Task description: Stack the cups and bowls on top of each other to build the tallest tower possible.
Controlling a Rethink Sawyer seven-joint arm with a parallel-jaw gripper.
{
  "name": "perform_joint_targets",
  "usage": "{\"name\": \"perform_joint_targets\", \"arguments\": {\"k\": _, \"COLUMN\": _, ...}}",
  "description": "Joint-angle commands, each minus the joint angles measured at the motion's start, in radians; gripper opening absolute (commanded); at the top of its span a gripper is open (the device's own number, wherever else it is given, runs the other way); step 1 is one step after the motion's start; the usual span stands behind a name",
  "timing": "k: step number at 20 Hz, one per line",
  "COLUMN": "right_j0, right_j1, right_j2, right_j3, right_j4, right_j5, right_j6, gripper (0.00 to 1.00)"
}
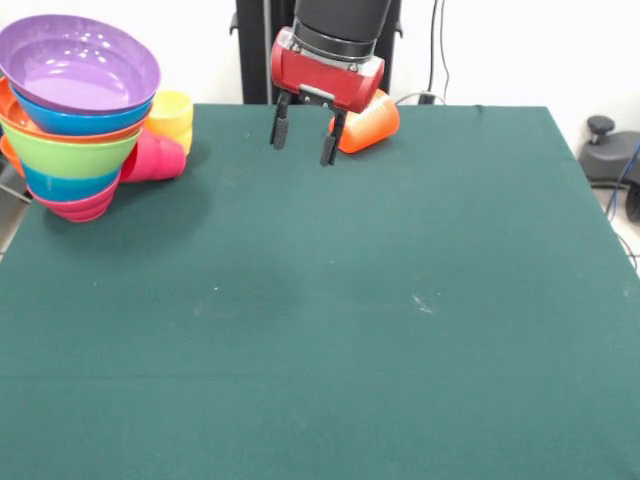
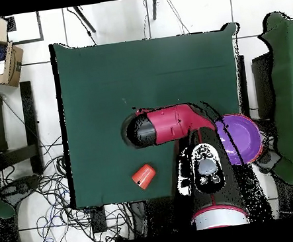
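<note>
We had the bowls (image 1: 78, 75) nested upper left, gripper (image 1: 305, 134) fingers spread and empty, three cups (image 1: 367, 122) not stacked yet

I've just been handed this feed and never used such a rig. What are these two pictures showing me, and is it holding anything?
It is a one-armed robot at a green table. One picture looks across the table at it; the other looks straight down. Its gripper hangs open and empty above the table. At the table's edge stands a tower of nested bowls, purple bowl on top. A yellow cup and a pink cup lie beside it. An orange cup lies on its side behind the gripper.
</note>
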Motion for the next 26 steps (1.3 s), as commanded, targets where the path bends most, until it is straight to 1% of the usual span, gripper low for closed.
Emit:
{"name": "perform_joint_targets", "arguments": {"k": 1, "right_j0": -0.199, "right_j1": -0.035, "right_j2": 0.255, "right_j3": 0.118, "right_j4": 0.011, "right_j5": -0.007, "right_j6": -0.251, "gripper": 1.0}}
{"name": "perform_joint_targets", "arguments": {"k": 2, "right_j0": -0.19, "right_j1": -0.024, "right_j2": 0.253, "right_j3": 0.105, "right_j4": 0.008, "right_j5": 0.021, "right_j6": -0.253, "gripper": 1.0}}
{"name": "perform_joint_targets", "arguments": {"k": 3, "right_j0": -0.183, "right_j1": -0.019, "right_j2": 0.25, "right_j3": 0.102, "right_j4": 0.0, "right_j5": 0.025, "right_j6": -0.237, "gripper": 1.0}}
{"name": "perform_joint_targets", "arguments": {"k": 5, "right_j0": -0.171, "right_j1": -0.01, "right_j2": 0.253, "right_j3": 0.125, "right_j4": -0.03, "right_j5": -0.027, "right_j6": -0.179, "gripper": 1.0}}
{"name": "perform_joint_targets", "arguments": {"k": 6, "right_j0": -0.152, "right_j1": -0.006, "right_j2": 0.238, "right_j3": 0.141, "right_j4": -0.051, "right_j5": -0.068, "right_j6": -0.13, "gripper": 1.0}}
{"name": "perform_joint_targets", "arguments": {"k": 9, "right_j0": -0.121, "right_j1": 0.008, "right_j2": 0.214, "right_j3": 0.169, "right_j4": -0.1, "right_j5": -0.124, "right_j6": -0.079, "gripper": 1.0}}
{"name": "perform_joint_targets", "arguments": {"k": 11, "right_j0": -0.12, "right_j1": 0.012, "right_j2": 0.212, "right_j3": 0.203, "right_j4": -0.12, "right_j5": -0.141, "right_j6": -0.08, "gripper": 1.0}}
{"name": "perform_joint_targets", "arguments": {"k": 12, "right_j0": -0.098, "right_j1": 0.015, "right_j2": 0.186, "right_j3": 0.214, "right_j4": -0.14, "right_j5": -0.162, "right_j6": -0.058, "gripper": 1.0}}
{"name": "perform_joint_targets", "arguments": {"k": 15, "right_j0": -0.09, "right_j1": 0.032, "right_j2": 0.181, "right_j3": 0.237, "right_j4": -0.169, "right_j5": -0.165, "right_j6": -0.068, "gripper": 1.0}}
{"name": "perform_joint_targets", "arguments": {"k": 17, "right_j0": -0.072, "right_j1": 0.05, "right_j2": 0.166, "right_j3": 0.241, "right_j4": -0.196, "right_j5": -0.19, "right_j6": -0.057, "gripper": 1.0}}
{"name": "perform_joint_targets", "arguments": {"k": 23, "right_j0": -0.079, "right_j1": 0.053, "right_j2": 0.198, "right_j3": 0.26, "right_j4": -0.2, "right_j5": -0.183, "right_j6": -0.066, "gripper": 1.0}}
{"name": "perform_joint_targets", "arguments": {"k": 26, "right_j0": -0.092, "right_j1": 0.063, "right_j2": 0.225, "right_j3": 0.297, "right_j4": -0.219, "right_j5": -0.228, "right_j6": -0.069, "gripper": 1.0}}
